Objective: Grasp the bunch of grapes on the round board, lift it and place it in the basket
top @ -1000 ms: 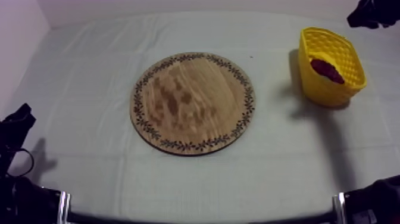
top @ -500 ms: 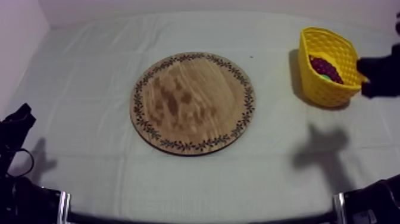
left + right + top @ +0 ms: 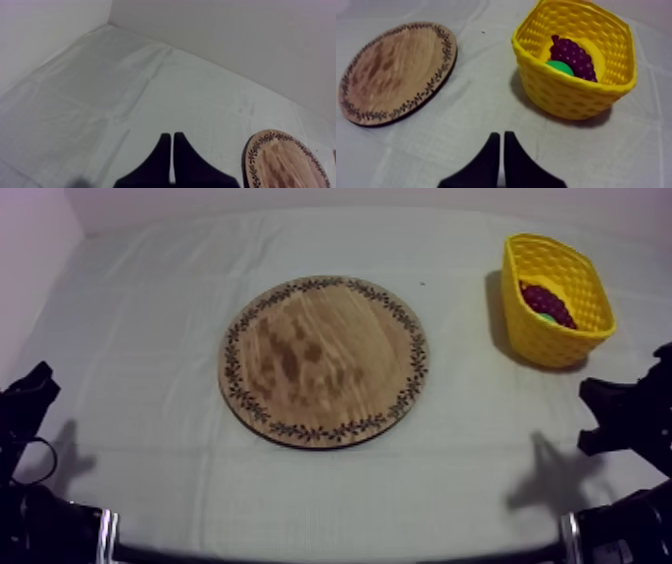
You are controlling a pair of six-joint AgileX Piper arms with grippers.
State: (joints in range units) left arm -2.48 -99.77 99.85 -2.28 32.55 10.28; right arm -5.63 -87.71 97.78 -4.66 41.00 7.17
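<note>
Not much extra going on here: a grey-white cloth (image 3: 150, 318) is spread out edge to edge, with a few soft creases and fold lines running across it. A plain pale wall (image 3: 250, 40) comes up right at the cloth's far edge and along its left side. Only other bit is a small rounded green thing (image 3: 559, 67) sitting down inside the yellow basket (image 3: 576, 100); honestly can't tell what it is.

No legible text, label, brand, number or sign anywhere: none on the wooden board (image 3: 322, 360), none on the yellow basket (image 3: 545, 340).
</note>
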